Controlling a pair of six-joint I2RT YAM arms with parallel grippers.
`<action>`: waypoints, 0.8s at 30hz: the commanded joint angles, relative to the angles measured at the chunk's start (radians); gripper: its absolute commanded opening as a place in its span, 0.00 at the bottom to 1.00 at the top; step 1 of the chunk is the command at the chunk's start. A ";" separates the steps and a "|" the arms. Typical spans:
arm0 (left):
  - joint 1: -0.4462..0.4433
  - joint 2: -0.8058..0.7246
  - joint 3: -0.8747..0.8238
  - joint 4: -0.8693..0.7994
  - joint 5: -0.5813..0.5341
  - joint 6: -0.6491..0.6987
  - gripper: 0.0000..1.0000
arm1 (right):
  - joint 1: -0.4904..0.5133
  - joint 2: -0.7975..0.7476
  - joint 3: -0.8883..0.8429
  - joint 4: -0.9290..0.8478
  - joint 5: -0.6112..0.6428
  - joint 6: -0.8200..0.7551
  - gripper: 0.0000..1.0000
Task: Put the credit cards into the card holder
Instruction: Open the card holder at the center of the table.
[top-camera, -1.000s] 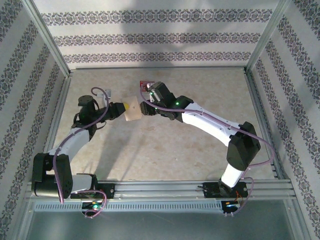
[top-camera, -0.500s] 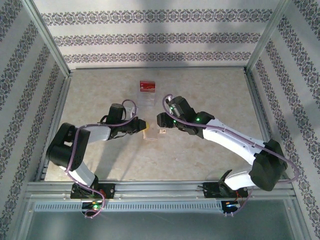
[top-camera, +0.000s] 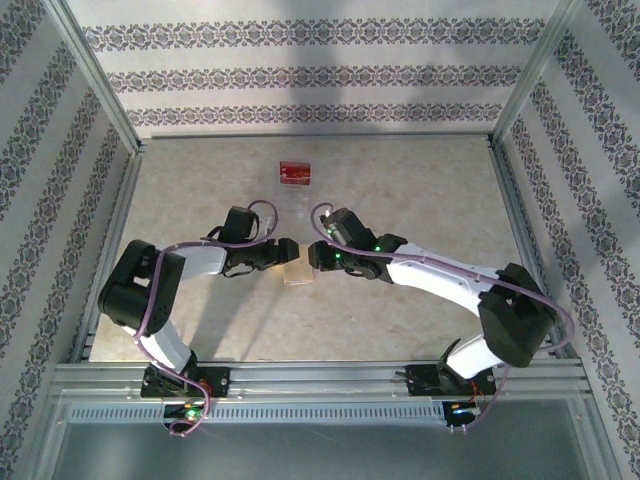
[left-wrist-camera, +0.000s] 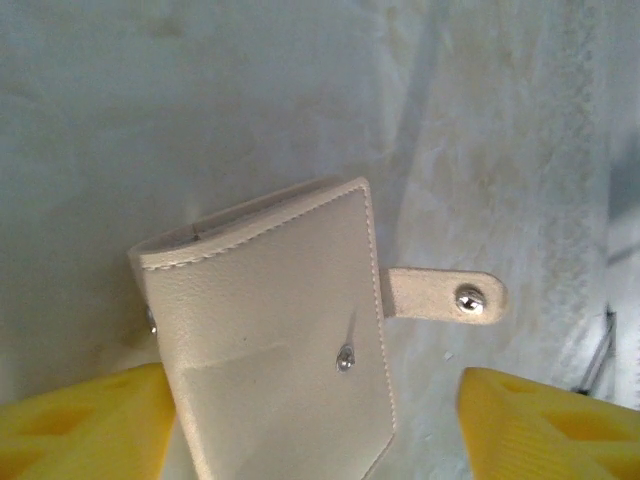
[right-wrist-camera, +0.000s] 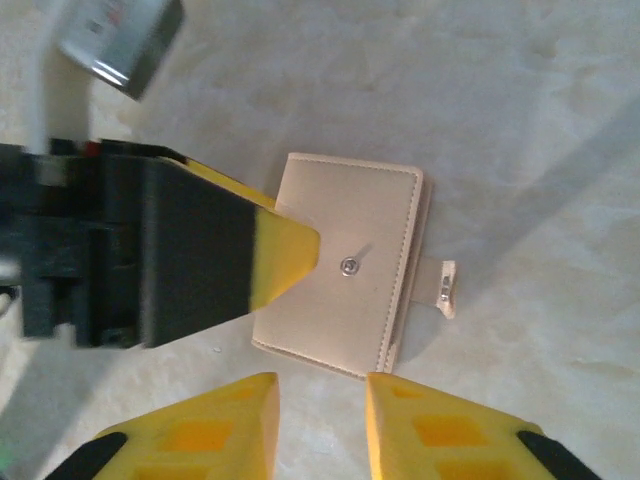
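**Left gripper releases the card holder onto the table**

1. Arms. Both arms have drawn in from the far half of the table (top-camera: 430, 200) and now meet tip to tip at its centre.
2. Left gripper (left-wrist-camera: 315, 425). A second ago it was clamped on the card holder; now its jaws stand wide, one finger (right-wrist-camera: 285, 250) resting on the cover, and it grips nothing.
3. Right gripper (right-wrist-camera: 320, 400). It has narrowed to a slim gap with nothing in it and sits just beside the near edge of the holder.
4. Card holder (top-camera: 297, 274). It lies flat at table centre between the two grippers, folded shut.
5. Credit cards (top-camera: 294, 172). The red stack sits unmoved, well apart toward the far wall.
6. Closing tab (left-wrist-camera: 440, 295). It is unfastened and projects from the side.

Consequence: the holder is free but closed, so it probably has to be opened before another card goes in.
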 joint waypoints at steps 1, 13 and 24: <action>-0.005 -0.085 0.046 -0.124 -0.065 0.137 0.83 | -0.009 0.047 0.027 0.041 -0.059 0.016 0.26; -0.008 -0.203 0.111 -0.409 -0.203 0.644 1.00 | -0.062 0.205 0.087 0.061 -0.134 0.024 0.08; -0.130 -0.184 0.143 -0.502 -0.347 0.939 1.00 | -0.144 0.263 0.036 0.091 -0.156 0.013 0.07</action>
